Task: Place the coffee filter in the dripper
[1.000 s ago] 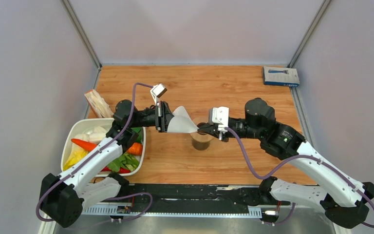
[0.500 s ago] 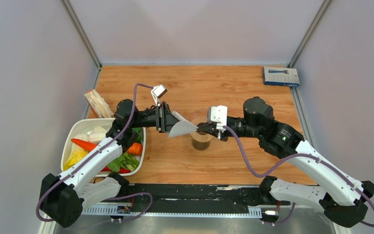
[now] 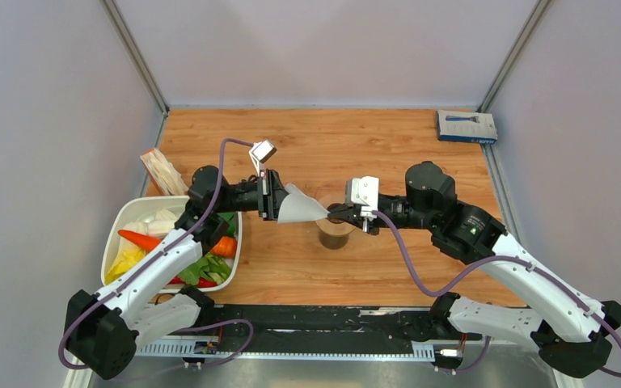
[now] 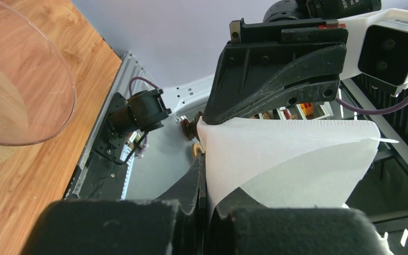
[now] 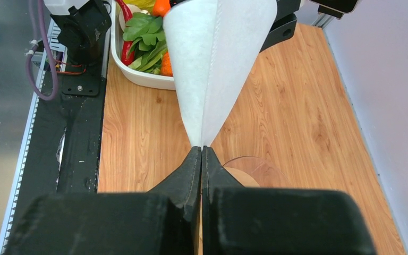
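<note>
The white paper coffee filter [image 3: 299, 208] hangs in the air between both grippers. My left gripper [image 3: 276, 198] is shut on its wide edge; in the left wrist view [image 4: 204, 164] the filter [image 4: 287, 154] sits pinched between the jaws. My right gripper [image 3: 331, 215] is shut on the filter's pointed tip, as the right wrist view [image 5: 201, 151] shows, with the filter [image 5: 218, 58] fanning out ahead. The clear dripper [image 3: 338, 202] stands on a brown glass cup [image 3: 335, 236] just under the right gripper. The dripper also shows in both wrist views [image 5: 255, 170] [image 4: 21, 79].
A white tray [image 3: 174, 204] of vegetables stands at the left, also seen in the right wrist view [image 5: 138, 77]. A tan packet [image 3: 162, 171] lies behind it. A blue box [image 3: 466, 127] lies at the far right corner.
The filter has flattened and then puffed open a little between the two grippers. The left gripper has stayed still; the right arm has barely moved.
</note>
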Robot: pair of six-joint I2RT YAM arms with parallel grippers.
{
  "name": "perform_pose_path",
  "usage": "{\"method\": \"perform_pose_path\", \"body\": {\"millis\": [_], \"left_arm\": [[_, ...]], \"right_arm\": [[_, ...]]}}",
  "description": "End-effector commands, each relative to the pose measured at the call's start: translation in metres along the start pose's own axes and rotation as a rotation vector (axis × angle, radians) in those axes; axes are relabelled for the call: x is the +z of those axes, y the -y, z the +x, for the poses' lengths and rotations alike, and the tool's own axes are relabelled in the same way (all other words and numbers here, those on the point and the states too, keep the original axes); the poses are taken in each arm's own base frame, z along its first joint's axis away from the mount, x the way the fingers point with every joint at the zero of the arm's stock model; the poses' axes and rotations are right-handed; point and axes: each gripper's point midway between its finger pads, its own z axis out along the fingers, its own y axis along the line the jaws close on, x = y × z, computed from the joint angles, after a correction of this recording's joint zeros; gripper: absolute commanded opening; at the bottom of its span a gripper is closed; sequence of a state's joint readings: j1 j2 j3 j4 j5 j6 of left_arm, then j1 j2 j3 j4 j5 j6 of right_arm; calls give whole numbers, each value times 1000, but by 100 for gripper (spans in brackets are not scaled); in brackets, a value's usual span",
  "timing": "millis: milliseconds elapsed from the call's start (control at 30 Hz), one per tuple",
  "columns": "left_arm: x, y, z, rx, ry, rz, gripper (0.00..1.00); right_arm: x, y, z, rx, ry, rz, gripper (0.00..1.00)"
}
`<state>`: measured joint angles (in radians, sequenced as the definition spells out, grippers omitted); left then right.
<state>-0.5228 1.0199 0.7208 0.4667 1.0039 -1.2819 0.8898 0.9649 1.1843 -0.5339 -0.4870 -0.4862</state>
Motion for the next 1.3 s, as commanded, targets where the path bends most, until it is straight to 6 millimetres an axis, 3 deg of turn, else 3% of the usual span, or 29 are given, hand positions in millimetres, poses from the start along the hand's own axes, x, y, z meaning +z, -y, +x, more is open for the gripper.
{"method": "perform_pose_path", "body": {"millis": [0,33,133,200,267,300,367,533,633,833,900,933,1133,1167,1200,1233,1267], "left_arm": [[-2,10,0,54,-5,9,13],[-3,5,0,42,-10,-9,24],[-9,-5,-2,31,1,-54,32],[-13,-11,-2,18,4,-68,29],[-15,-10,-3,26,6,-60,19],[-15,-8,-3,36,7,-54,8],[-16,-4,-4,56,15,-46,1],[-17,3,-3,76,16,-32,0],[-18,1,0,66,-3,-39,19],[-23,-4,0,69,2,-73,26],[-23,-2,-2,75,8,-69,16],[-23,1,-3,82,12,-60,4],[-24,11,-7,128,49,-38,0],[-23,13,-11,142,62,-44,0],[-23,9,-12,158,63,-67,0],[-22,14,-22,199,93,-84,0],[-24,2,-22,236,86,-147,0]], "right_arm": [[-6,3,-8,-26,19,24,0],[-7,3,-9,-27,21,27,0],[-12,4,-8,-31,14,43,0],[-14,2,-5,-34,5,42,0],[-16,1,-3,-36,-3,42,0],[-16,1,-2,-39,-6,43,0],[-17,1,0,-43,-12,44,0],[-17,0,2,-49,-17,43,0],[-18,1,3,-50,-24,45,0],[-20,-1,4,-51,-30,42,0],[-20,-2,6,-51,-34,40,0],[-20,-2,7,-52,-36,40,0],[-16,-1,12,-47,-50,37,0],[-15,2,10,-30,-50,47,3],[-13,9,6,-16,-48,75,15],[-13,16,0,21,-45,111,32],[-13,24,-6,43,-39,140,48]]}}
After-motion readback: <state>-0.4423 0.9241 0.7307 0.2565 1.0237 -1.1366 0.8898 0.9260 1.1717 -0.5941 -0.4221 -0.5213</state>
